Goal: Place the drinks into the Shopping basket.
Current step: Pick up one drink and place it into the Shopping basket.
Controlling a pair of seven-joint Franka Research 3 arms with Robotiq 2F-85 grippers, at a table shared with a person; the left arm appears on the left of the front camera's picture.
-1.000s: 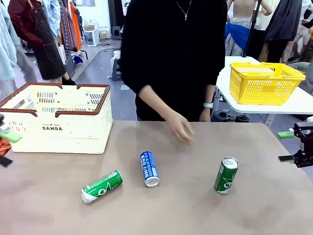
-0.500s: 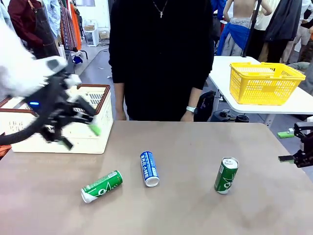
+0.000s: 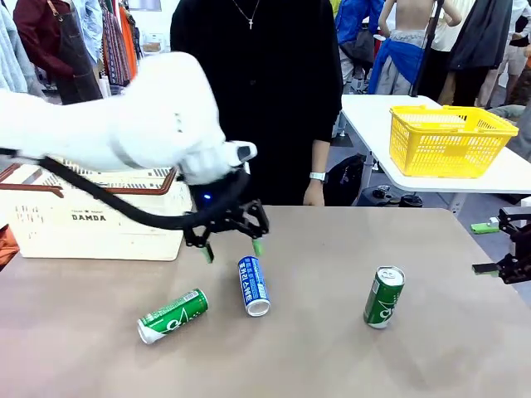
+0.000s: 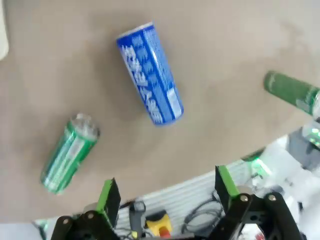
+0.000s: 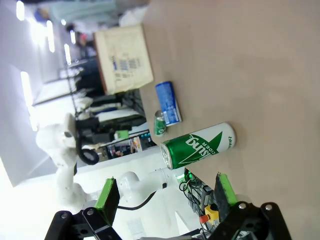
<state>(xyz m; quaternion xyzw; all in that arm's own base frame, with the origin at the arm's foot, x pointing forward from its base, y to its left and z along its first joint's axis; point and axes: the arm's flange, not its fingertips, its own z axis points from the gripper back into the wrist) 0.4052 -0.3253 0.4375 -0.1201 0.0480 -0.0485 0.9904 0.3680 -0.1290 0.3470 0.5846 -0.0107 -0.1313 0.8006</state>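
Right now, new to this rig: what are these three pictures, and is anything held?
Two white robot arms with black two-finger grippers work at a brown table. The front view looks across it at a person in black. The other two come from cameras on each wrist, looking along the fingers. On the table: a blue aluminium can, two green aluminium cans, and a cream slotted plastic basket with a brown rim. The left gripper hovers open near the blue can; the right gripper is open at the table's right edge. Nothing is held.
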